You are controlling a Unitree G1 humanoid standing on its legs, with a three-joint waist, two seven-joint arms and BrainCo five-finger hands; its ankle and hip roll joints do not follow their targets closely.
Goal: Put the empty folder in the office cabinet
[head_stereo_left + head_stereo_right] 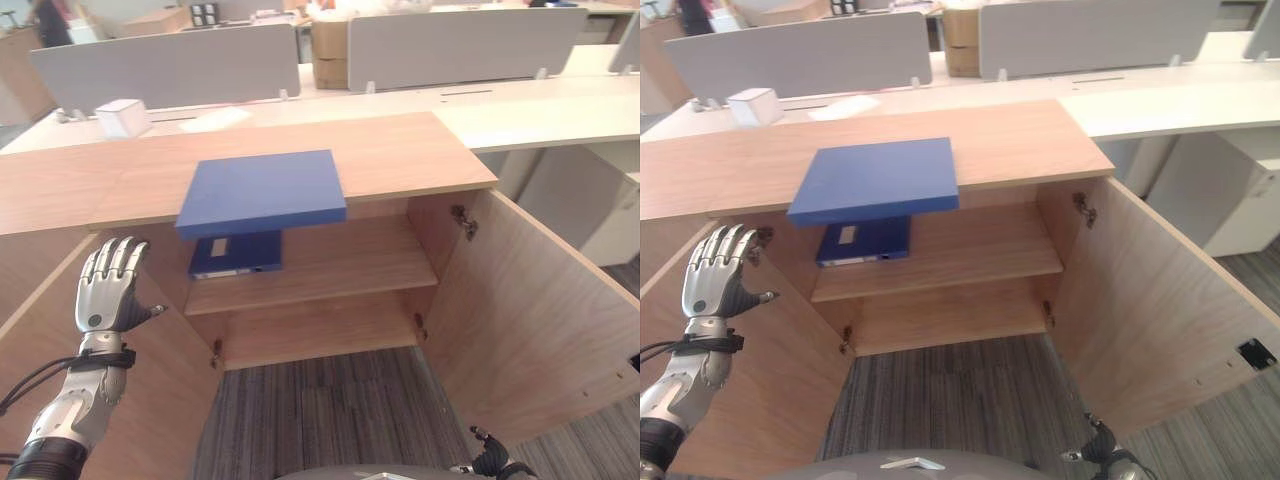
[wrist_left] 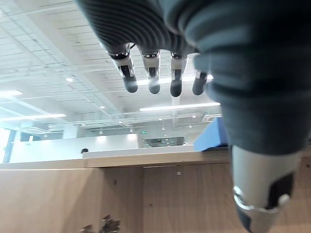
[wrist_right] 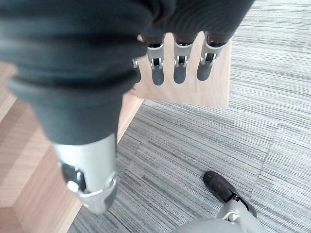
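Right hand [image 3: 177, 68] down low, nearest of all, hanging over the grey carpet [image 1: 330, 410] just off the cabinet's open right door [image 1: 530, 320]; fingers straight and loose in its wrist view, holding nothing. Left hand [image 1: 112, 290] raised in front of the cabinet's open left door [image 1: 60, 350], fingers upright and slightly spread, thumb poking out to the side, also holding nothing and apart from the door as far as could be told.

Cabinet [image 1: 400, 150] itself stood wide open, both doors swung out toward the camera. Inside, a wooden shelf [image 1: 340, 265] about halfway up, with a dark blue binder [image 1: 236, 254] lying flat on its left part, pale label facing out. Bottom compartment under that shelf looked bare.

Blue folder [image 1: 262, 192] lay flat on top of the cabinet, left of its middle, near edge sticking out a bit past the front edge of the top, right above the binder on the shelf. So, not inside the cabinet, and well apart from both hands. A blue corner of it also peeked past the left hand's thumb in that wrist view.

Farther back behind the cabinet, a pale desk [image 1: 530, 115] with a small white box [image 1: 122, 117] toward the left, then grey divider panels [image 1: 165, 65], and brown cardboard boxes [image 1: 328, 55] beyond the gap between them.
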